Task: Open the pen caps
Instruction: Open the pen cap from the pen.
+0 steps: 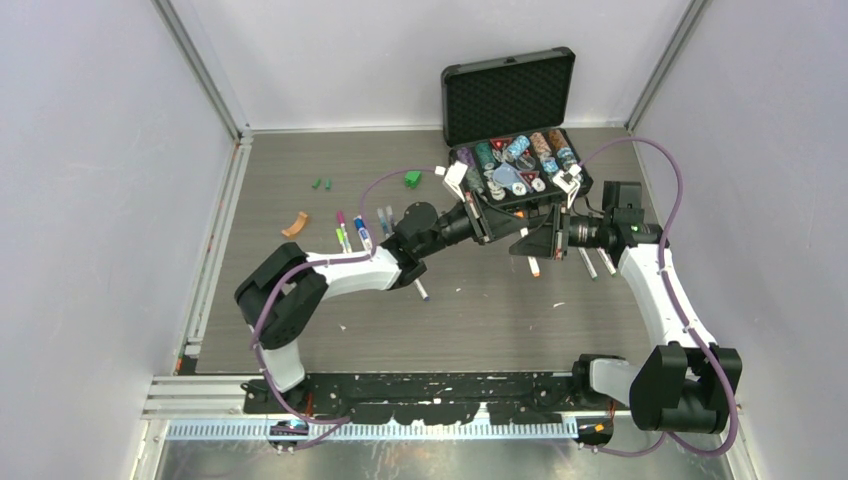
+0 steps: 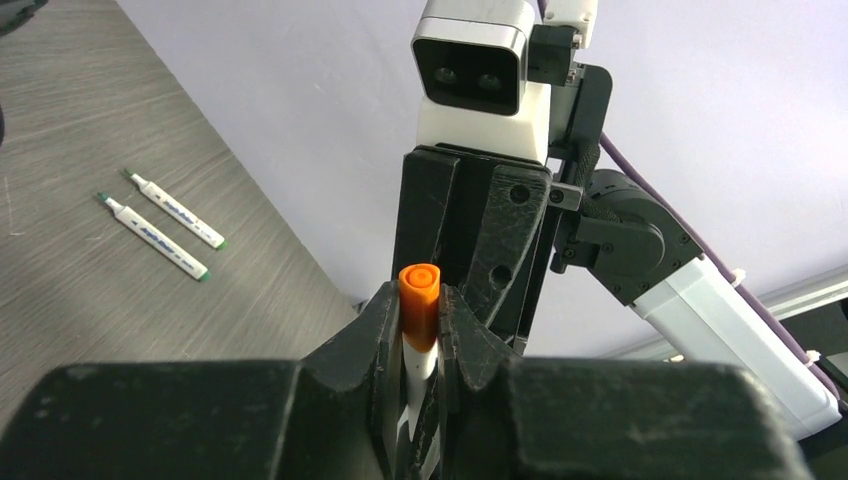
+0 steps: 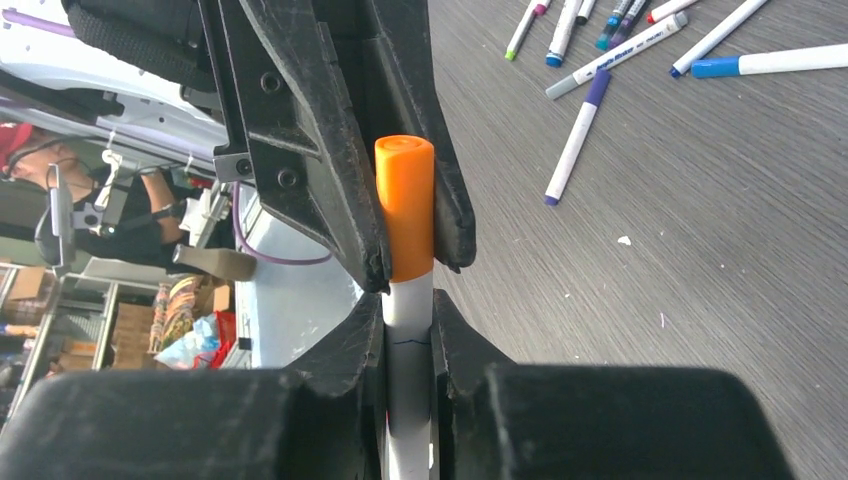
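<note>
Just in front of the case (image 1: 508, 95), on its near side, the two arms meet over the tabletop (image 1: 480, 320) with one pen (image 3: 408, 300) between them. White barrel, orange cap (image 3: 405, 205); cap seated on the barrel, not off.

Grips:
- The right gripper (image 3: 408, 325) is pressed together on the white barrel, just below the cap's rim.
- The left gripper (image 2: 420, 325) is pinching the orange cap. From the right wrist its fingers (image 3: 330, 170) flank the cap on both sides and touch it. From the left wrist the cap's closed end stands clear of the fingers, and a strip of barrel shows between them lower down.
- The two grippers face each other, fingertips close together.

Case: black, lid up, foam inside the lid. Rows of chips (image 1: 520, 155) fill the tray.

Left of the case:
- A green cube (image 1: 412, 179) lies nearest it.
- Two green caps (image 1: 320, 184) lie farther left, side by side.
- A cluster of loose pens (image 1: 355, 235) lies left of the case and nearer the arm bases, with tips of mixed colours.
- An orange curved piece (image 1: 295, 224) lies beyond that cluster, farthest from the case.
- A single pen (image 1: 421, 290) shows partly under the left arm.

Near side of the case, toward its right end:
- An orange-tipped pen (image 1: 533, 267) lies below the meeting grippers.
- A pair of pens (image 1: 588, 264) lies side by side by the right arm. Tip colour is too small to tell from above.
</note>
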Robot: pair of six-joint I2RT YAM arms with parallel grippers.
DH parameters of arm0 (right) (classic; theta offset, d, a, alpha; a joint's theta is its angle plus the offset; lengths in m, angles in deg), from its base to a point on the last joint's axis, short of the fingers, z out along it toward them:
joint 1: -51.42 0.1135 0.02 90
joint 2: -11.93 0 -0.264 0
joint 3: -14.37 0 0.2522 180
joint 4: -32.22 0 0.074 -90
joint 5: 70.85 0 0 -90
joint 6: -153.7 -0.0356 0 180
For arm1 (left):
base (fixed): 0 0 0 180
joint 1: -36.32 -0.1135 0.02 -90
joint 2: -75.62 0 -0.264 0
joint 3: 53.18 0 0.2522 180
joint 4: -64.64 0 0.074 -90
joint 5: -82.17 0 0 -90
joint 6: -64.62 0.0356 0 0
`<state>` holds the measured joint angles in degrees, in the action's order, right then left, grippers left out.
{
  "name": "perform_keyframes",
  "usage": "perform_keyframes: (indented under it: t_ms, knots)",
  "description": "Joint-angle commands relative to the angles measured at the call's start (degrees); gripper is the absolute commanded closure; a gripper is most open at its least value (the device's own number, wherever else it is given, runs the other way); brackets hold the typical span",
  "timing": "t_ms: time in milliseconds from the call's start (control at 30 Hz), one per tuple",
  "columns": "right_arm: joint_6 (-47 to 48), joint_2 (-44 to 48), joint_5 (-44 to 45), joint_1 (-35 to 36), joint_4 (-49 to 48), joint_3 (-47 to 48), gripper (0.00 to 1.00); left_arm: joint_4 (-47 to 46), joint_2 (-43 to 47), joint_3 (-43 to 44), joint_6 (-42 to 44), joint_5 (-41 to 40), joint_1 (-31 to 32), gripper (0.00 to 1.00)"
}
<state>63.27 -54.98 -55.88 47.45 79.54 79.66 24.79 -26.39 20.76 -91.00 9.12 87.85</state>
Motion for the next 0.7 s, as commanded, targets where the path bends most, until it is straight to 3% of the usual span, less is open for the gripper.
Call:
perform_keyframes:
  t_ms: [0, 167, 667]
  knots:
    - [-0.8, 0.3, -0.7, -0.1, -2.4, 0.2, 1.00, -4.5, 0.3, 0.2, -0.1, -0.3, 0.2, 0.84]
    - [-0.6, 0.6, -0.9, 0.0, -2.4, 0.1, 1.00, -3.9, -0.3, 1.4, -1.9, 0.1, 0.2, 0.65]
    - [-0.1, 0.7, -1.3, -0.1, -2.3, -0.4, 1.00, -4.0, -0.7, 2.3, -2.0, -0.7, 0.0, 0.66]
